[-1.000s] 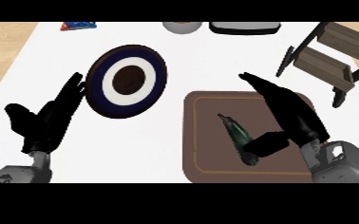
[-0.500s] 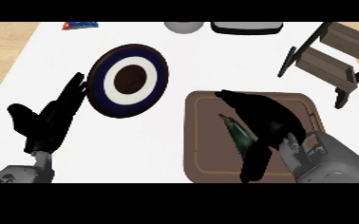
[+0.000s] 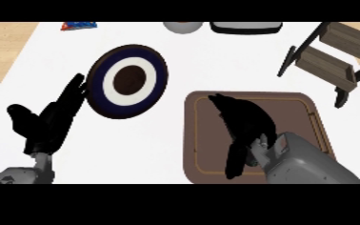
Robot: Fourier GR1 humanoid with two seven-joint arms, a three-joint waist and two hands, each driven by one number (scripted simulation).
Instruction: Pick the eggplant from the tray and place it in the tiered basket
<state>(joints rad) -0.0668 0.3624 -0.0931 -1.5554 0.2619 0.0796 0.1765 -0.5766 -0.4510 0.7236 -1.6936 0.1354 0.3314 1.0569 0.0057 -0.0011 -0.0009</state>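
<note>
Nearest the viewer, the right hand (image 3: 243,119) lies low over the middle of the brown tray (image 3: 313,124), its grey forearm coming in across the tray's near right corner. The hand covers the spot almost completely, so only a bit of the eggplant shows. It is underneath, most likely on the tray's floor, and whether the hand has clamped on it or only lies over it cannot be told from here. The step in hand looks like the grasp itself. To do it well, the grip should take the eggplant across its thick body rather than its tapering end, and should be settled before any lift. The lift should then go straight up to clear the tray's raised rim before the hand swings away. Well to the left of the tray, the left hand (image 3: 49,121) rests open with its fingers straight. Beyond it, up and left of the tray, stands a dark blue and white plate (image 3: 126,80). The tiered basket (image 3: 327,57) waits beyond the tray's far right corner, apart from it, so the carry looks short and goes up and to the right.
</note>
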